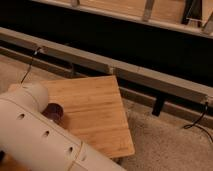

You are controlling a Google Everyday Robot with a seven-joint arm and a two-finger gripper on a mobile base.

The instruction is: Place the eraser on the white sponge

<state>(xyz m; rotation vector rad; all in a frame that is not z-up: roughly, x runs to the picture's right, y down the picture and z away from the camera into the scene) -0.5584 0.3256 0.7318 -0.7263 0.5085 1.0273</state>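
Heads up: you don't get the gripper in this view. Only the arm (pixel 40 135) shows, a fat white tube with a row of round holes cutting across the bottom-left corner and running out of frame at the lower edge. The gripper is somewhere off-picture. Whether it's clenched, released or grasping anything, I cannot tell.

Eraser and white sponge: you can't see either. They're hidden by the arm or outside the frame, can't say which.

What you do see, relative to the arm:
- Wooden table (pixel 95 110) lies under it and to its right, with a light plank top and one corner pointing lower right.
- Dark bowl (pixel 54 112) sits on the table right against the arm's upper edge. It's reddish-brown and partly hidden behind the tube.
- Beyond the table, away from the arm, a long grey rail (pixel 125 70) runs diagonally from upper left to right, with a black wall behind it.
- A thin cable (pixel 30 65) hangs from the rail above the arm's rounded end.
- A second cable (pixel 199 116) loops down to the speckled floor (pixel 165 145) far right, well apart from the arm.
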